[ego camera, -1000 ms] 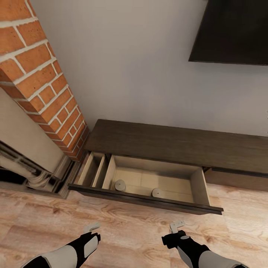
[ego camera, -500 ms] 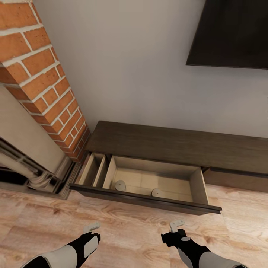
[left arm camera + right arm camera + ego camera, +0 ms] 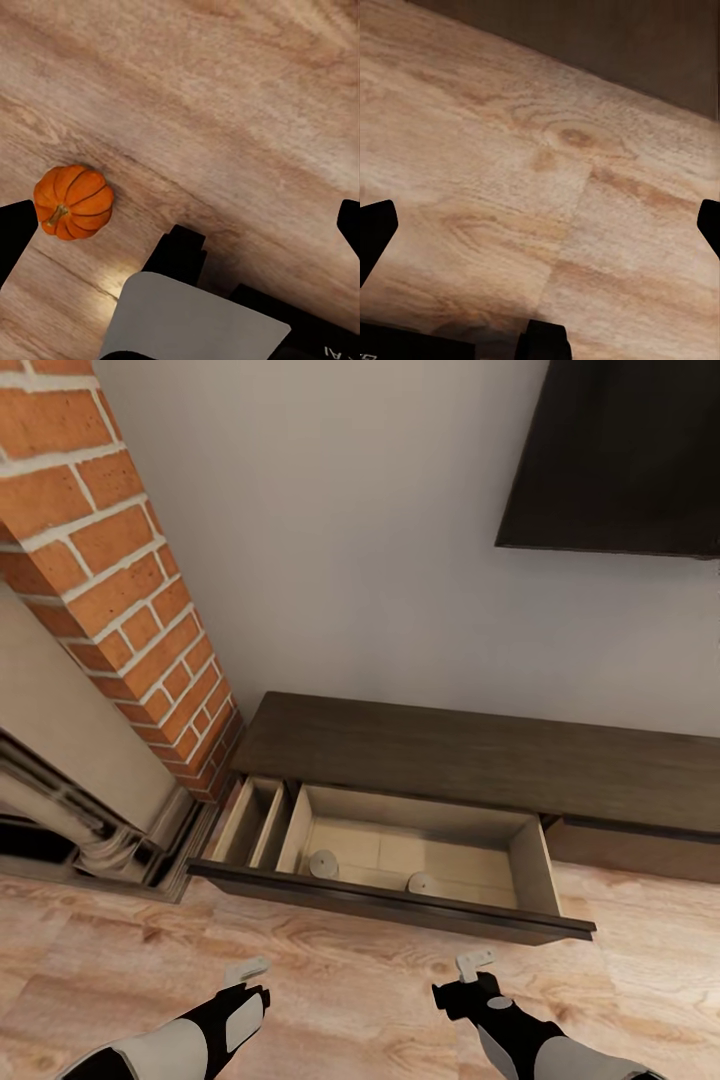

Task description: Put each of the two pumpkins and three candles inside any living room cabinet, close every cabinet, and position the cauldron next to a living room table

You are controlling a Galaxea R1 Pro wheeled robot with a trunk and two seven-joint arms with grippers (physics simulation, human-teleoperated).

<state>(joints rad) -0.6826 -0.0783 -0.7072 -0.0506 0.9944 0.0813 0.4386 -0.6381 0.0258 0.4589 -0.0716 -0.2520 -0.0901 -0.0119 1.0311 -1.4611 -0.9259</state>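
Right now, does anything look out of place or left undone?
Yes. The cabinet has one drawer pulled out, holding two candles, and a pumpkin lies on the bare wood floor instead of inside.

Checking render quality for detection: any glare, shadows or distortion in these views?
Head view: wide-angle skew, cabinet and wall lines tilt; even light. Left wrist view: bright glare patch on the floor, pumpkin sharp with a thin shadow. Right wrist view: soft, shadow by the gripper at the bottom edge.
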